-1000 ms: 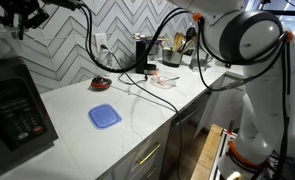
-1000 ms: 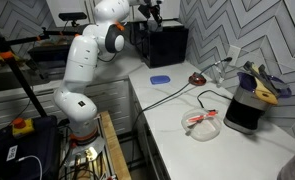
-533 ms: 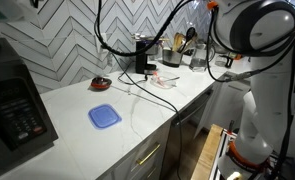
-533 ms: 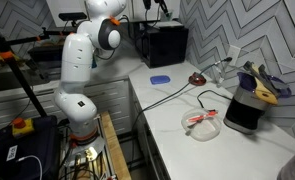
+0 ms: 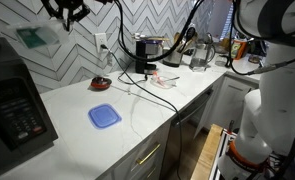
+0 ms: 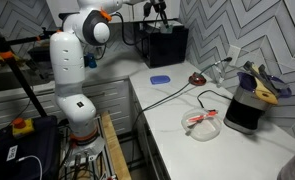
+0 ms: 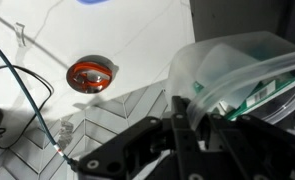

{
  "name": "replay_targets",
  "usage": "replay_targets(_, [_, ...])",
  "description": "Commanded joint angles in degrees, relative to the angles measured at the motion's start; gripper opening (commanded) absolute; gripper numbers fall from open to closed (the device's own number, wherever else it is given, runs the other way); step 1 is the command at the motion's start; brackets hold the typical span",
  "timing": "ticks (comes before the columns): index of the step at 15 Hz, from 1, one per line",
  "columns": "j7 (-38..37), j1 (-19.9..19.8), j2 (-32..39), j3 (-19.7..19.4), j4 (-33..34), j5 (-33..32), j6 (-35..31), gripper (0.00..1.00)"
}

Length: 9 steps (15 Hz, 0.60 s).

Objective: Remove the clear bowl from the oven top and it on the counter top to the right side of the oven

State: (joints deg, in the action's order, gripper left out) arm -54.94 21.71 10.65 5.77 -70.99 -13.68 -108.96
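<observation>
My tool (image 5: 65, 10) grips the clear bowl (image 5: 35, 38) by its rim, upper left; I should hold it level and lower gently onto the table (image 5: 77, 100).

In an exterior view the oven (image 5: 12, 105) runs off the left edge and the tool (image 5: 65, 9) off the top, while the wrist view's blurred bowl (image 7: 242, 70) is cut at the right.

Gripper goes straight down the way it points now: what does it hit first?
Probably the white stone counter top beside the large black oven; the clear round bowl in the gripper would touch first. Depth unclear.
</observation>
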Motion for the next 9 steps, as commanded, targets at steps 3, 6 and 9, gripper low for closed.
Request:
replay_targets(3, [-2.9, -2.0, -7.5, -0.8, -19.8, 6.5, -4.1, 0.02])
replay_targets(6, [-3.5, -3.8, -4.1, 1.2, -16.2, 5.7, -3.2, 0.07])
replay_targets(9, [-4.6, -4.5, -5.7, 1.0, -19.3, 6.3, -4.3, 0.07])
